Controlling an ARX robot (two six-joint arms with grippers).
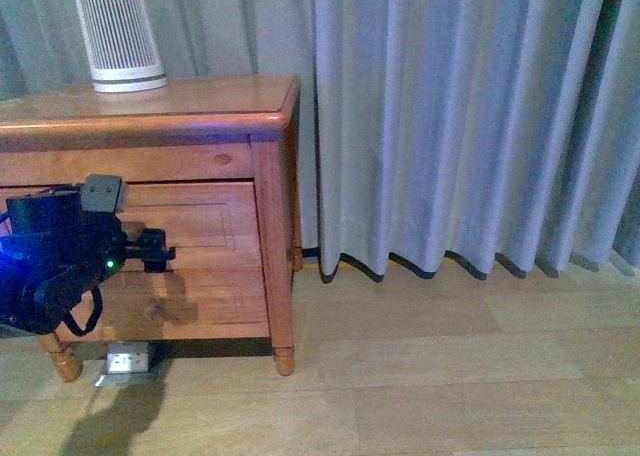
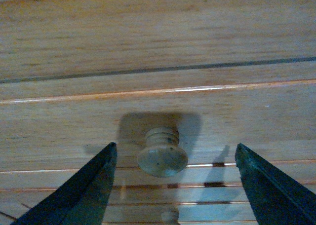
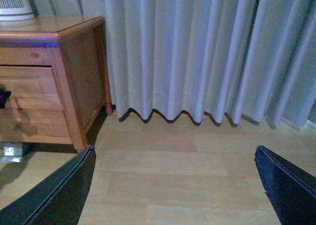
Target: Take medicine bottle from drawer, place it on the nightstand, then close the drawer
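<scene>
The left gripper (image 1: 165, 251) hangs in front of the orange-brown glossy wooden nightstand (image 1: 200, 101), at the panelled front of its upper drawer (image 1: 215, 221). In the left wrist view its two dark fingers (image 2: 89, 185) are spread wide. The small round pale wooden knob (image 2: 162, 158) lies between them, with clear space on both sides, so nothing is held or touched. The drawer front sits level with the cabinet frame.

The right gripper (image 3: 174, 147) is also spread wide and holds nothing. Ahead of it are pale wooden floor (image 3: 173, 185) and a grey pleated curtain (image 3: 187, 52), with the nightstand well off to one side.
</scene>
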